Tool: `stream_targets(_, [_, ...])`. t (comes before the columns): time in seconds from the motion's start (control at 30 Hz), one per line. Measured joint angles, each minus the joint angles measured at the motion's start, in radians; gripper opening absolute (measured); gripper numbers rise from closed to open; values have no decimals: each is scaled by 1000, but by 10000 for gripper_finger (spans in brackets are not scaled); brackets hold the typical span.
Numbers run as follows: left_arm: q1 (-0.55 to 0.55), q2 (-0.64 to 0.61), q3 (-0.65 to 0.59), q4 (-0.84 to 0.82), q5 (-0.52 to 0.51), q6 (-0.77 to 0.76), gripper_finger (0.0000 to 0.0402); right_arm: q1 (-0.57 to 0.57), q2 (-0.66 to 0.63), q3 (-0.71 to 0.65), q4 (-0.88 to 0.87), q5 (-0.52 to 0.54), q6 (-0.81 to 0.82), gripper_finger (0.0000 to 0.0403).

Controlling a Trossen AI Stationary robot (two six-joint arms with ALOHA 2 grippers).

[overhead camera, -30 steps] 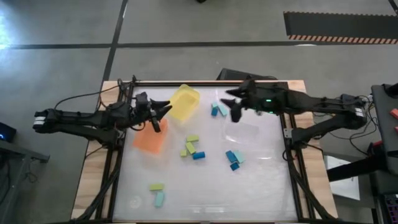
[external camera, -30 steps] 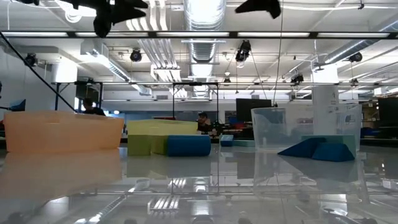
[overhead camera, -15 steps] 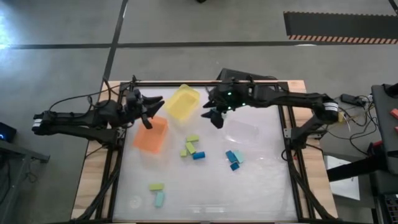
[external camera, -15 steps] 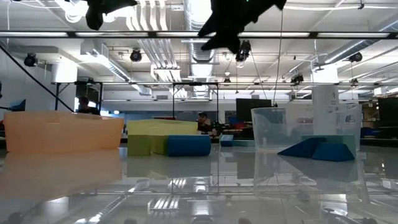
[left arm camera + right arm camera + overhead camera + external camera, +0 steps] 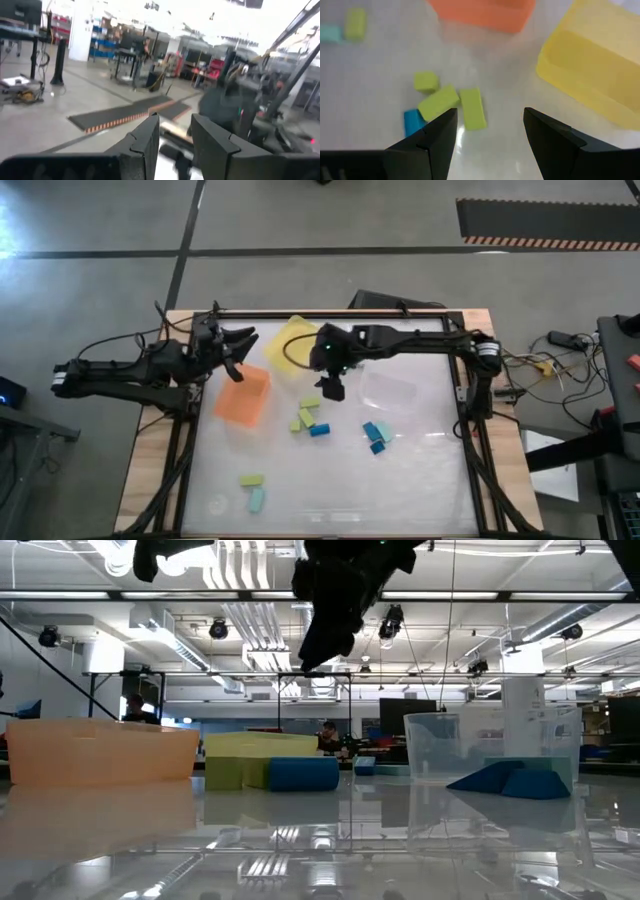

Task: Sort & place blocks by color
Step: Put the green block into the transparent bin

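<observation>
At the table's (image 5: pixel 430 480) centre, three green blocks (image 5: pixel 307 416) lie clustered, long axes splayed. The right gripper (image 5: pixel 331 385) hangs just above them toward the far edge, jaws wide and empty. Farther off near the far-left corner, the left gripper (image 5: pixel 238 345) hovers, narrowly parted, holding nothing.

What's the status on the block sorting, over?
Right gripper open, empty, above yellow-green rectangular blocks. Left gripper waiting, raised, beside translucent orange bin. Path clear.

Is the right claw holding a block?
No, the right gripper is open and empty above the yellow-green blocks.
</observation>
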Motion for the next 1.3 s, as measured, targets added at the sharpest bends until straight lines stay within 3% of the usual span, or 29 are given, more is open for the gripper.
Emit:
stream_targets(0.17, [0, -18, -1, -5, -2, 21, 97, 35, 86, 73, -80, 90, -22, 219])
stream_targets(0.67, [0, -77, 0, -4, -58, 55, 97, 80, 251, 85, -39, 61, -43, 219])
stream_targets(1.3, [0, -113, -1, -5, -59, 54, 97, 80, 318, 85, 29, 52, -21, 219])
